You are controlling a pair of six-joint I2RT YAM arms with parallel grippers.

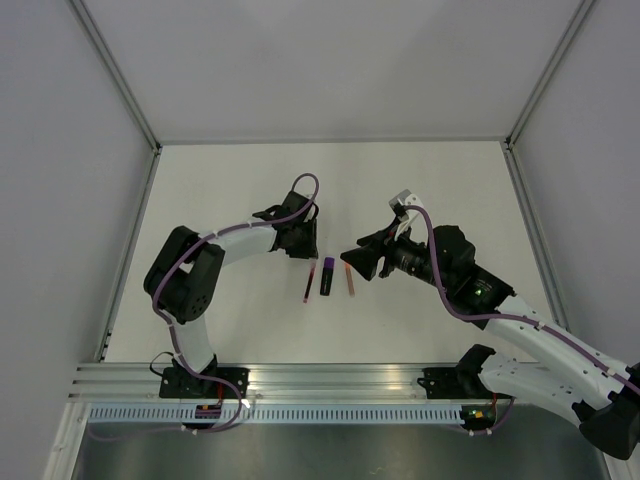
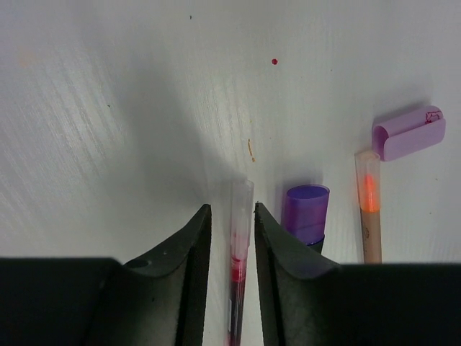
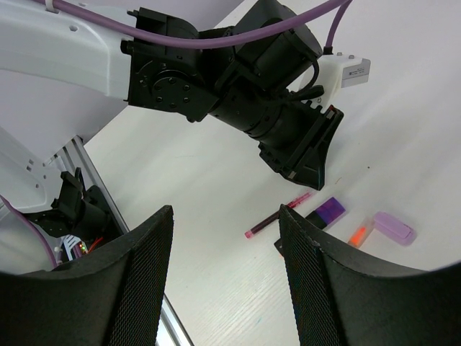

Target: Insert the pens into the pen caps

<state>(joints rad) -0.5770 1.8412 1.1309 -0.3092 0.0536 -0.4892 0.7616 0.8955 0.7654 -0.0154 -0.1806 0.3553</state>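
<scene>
Pink pen [image 2: 238,249] lying flat on the counter [image 2: 108,108] between the slightly parted jaws of the left pincer [image 2: 232,208], looking light, stiff and slippery, likely asking for a mid-barrel pinch, right pincer [image 3: 225,212] hanging spread, empty.

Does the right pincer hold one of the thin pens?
No, the right pincer is open, and nothing is held between its two black fingers.

left tool [image 2: 232,210] astride pink pen [image 2: 242,193], purple pen [image 2: 305,210] alongside, table [image 2: 108,144] bare opposite
</scene>
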